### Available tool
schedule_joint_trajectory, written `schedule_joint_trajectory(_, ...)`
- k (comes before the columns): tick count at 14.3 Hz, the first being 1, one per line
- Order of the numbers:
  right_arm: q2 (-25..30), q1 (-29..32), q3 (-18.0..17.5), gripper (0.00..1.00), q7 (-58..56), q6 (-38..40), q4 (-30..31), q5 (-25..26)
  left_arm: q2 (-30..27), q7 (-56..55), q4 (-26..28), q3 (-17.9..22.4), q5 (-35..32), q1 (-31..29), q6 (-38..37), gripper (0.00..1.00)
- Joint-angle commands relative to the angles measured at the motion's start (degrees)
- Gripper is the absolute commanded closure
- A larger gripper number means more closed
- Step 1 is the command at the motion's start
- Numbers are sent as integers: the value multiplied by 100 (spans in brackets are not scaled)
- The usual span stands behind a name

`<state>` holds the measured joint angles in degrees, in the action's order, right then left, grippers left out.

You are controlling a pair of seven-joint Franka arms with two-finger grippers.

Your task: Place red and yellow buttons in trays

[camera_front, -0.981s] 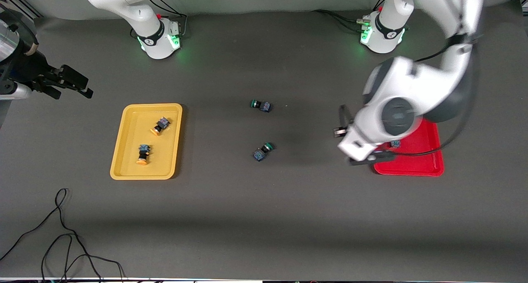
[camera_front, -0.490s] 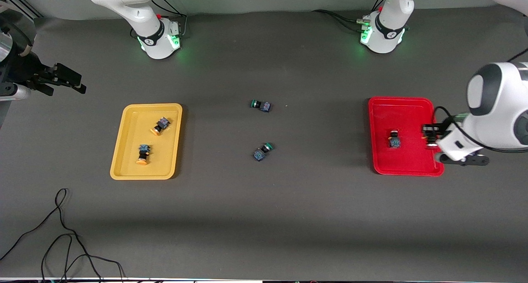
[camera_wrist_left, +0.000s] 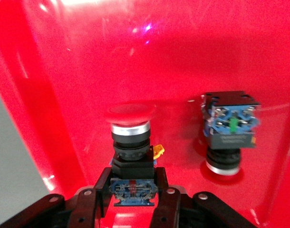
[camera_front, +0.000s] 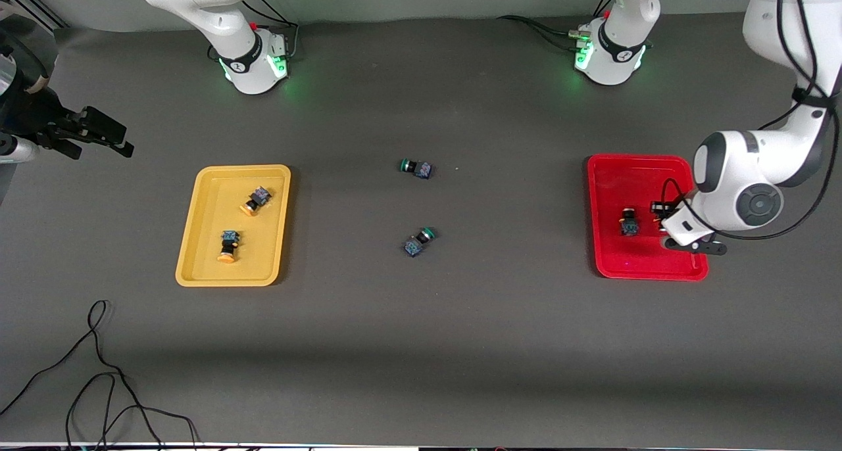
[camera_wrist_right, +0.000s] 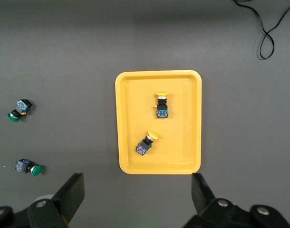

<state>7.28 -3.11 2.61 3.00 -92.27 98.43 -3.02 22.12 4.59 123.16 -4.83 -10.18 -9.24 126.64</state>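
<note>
My left gripper hangs low over the red tray, shut on the black-and-blue body of a red button. In the left wrist view, its fingers clamp both sides of that body and the red cap points away. A second red button lies loose in the same tray and also shows in the left wrist view. The yellow tray holds two yellow buttons. My right gripper is open and empty, high up past the yellow tray at the right arm's end of the table.
Two green-capped switches lie on the dark mat mid-table, between the trays. A black cable loops on the mat near the front camera, at the right arm's end.
My left arm swung from the red tray's middle-of-table side across toward the tray's far end and came down over the tray with the red button. My right gripper drifted slightly outward.
</note>
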Motion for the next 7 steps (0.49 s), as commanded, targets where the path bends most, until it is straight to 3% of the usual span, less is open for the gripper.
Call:
schedule_joint_trajectory(1,-16,21,-103,0,148,-177,80,117,-190,85,-194,-70,-107,-96,-269,0)
schedule_joint_trajectory(4,-104,30,-242,0,113,-264,62,126,-295,208,-1071,-97,-107,-70,-1532,0)
schedule_joint_trajectory(7,-51,73,-296,0,148,-362,45,258,-829,612,-1609,-132,-11,-61,-2422,0)
